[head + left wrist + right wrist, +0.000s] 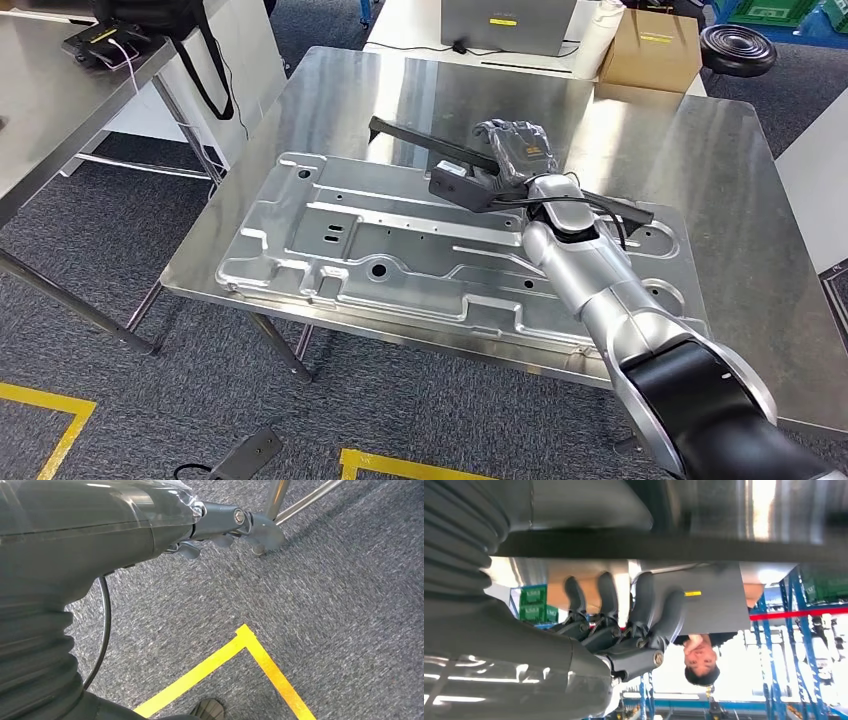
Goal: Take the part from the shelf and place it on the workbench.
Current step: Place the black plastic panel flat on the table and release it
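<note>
The part is a long, thin black bar (425, 143) lying slantwise across the steel workbench (700, 150), partly over a large stamped metal panel (400, 240). My right hand (515, 150) hovers over the bar's middle and hides that stretch. In the right wrist view the fingers (644, 605) are stretched out and apart, not wrapped around the dark bar (674, 545) that runs past their tips. My left hand (235, 522) hangs low beside the body above the grey carpet, holding nothing.
A cardboard box (650, 50), a grey case (505, 25) and a black round object (738, 45) stand beyond the bench. Another table (60, 100) is at the left. Yellow tape (40, 420) marks the floor. A person (699, 655) sits past the bench.
</note>
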Motion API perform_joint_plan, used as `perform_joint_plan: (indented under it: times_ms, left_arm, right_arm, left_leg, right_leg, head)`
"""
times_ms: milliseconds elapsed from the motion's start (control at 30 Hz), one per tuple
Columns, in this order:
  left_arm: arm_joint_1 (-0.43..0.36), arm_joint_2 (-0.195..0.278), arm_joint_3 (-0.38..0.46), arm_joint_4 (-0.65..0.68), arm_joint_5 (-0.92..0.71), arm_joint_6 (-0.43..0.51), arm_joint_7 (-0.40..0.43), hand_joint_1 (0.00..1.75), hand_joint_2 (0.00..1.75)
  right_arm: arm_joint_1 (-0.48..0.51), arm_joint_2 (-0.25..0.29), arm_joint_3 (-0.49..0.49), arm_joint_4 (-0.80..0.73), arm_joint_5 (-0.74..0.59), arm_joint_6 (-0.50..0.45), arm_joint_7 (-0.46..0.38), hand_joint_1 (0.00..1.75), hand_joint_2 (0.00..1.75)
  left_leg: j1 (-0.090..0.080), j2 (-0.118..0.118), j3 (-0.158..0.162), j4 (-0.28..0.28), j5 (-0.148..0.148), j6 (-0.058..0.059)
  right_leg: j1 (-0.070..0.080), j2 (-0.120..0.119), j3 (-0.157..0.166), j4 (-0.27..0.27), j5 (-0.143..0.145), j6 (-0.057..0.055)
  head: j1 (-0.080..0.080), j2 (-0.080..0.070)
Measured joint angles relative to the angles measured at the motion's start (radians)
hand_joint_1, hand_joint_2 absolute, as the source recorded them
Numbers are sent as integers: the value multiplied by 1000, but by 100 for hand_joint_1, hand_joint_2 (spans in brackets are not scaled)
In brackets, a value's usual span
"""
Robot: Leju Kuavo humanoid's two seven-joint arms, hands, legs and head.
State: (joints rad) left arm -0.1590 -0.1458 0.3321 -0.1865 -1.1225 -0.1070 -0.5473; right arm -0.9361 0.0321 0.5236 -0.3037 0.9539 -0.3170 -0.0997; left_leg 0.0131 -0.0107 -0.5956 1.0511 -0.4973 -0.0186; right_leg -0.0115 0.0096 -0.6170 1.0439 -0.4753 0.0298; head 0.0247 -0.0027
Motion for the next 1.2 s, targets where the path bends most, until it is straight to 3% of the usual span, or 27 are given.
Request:
perform_joint_plan:
  times_ms: [100,400,467,600,733,900,1200]
  left_arm:
    - [-2,0,-1,0,4,-24,18,0,0]
    - [-5,0,1,0,28,-62,61,0,0]
    - [-5,0,2,0,35,-66,67,0,0]
    - [-5,0,3,0,45,-74,70,0,0]
    - [-4,1,4,0,52,-79,72,0,0]
    - [-5,4,5,0,59,-79,73,0,0]
    - [-9,5,6,0,71,-76,76,0,0]
  right_arm:
    - [0,8,1,0,7,0,-5,0,0]
    - [0,22,-9,0,-34,25,-20,0,0]
    - [-4,31,-35,0,-107,88,-27,0,0]
    - [-41,62,-158,1,-323,335,-7,0,0]
    - [-62,92,-271,1,-416,425,16,0,0]
    - [-94,113,-343,1,-433,445,45,0,0]
    - [-115,121,-372,1,-413,374,73,0,0]
  left_leg:
    - [0,0,0,0,0,0]
    - [0,0,0,0,0,0]
    - [0,0,0,0,0,0]
    - [0,1,1,0,0,0]
    - [0,0,1,0,0,0]
    - [0,1,1,0,0,0]
    - [0,0,1,0,0,0]
  right_leg:
    - [0,0,0,0,0,0]
    - [0,0,0,0,0,0]
    - [0,0,0,0,0,0]
    - [0,1,1,0,0,0]
    - [0,0,1,0,0,0]
    - [0,1,1,0,0,0]
    - [0,0,1,0,0,0]
  head:
    - [0,0]
    - [0,0]
    - [0,0]
    - [0,0]
    - [0,0]
    - [0,0]
    - [0,0]
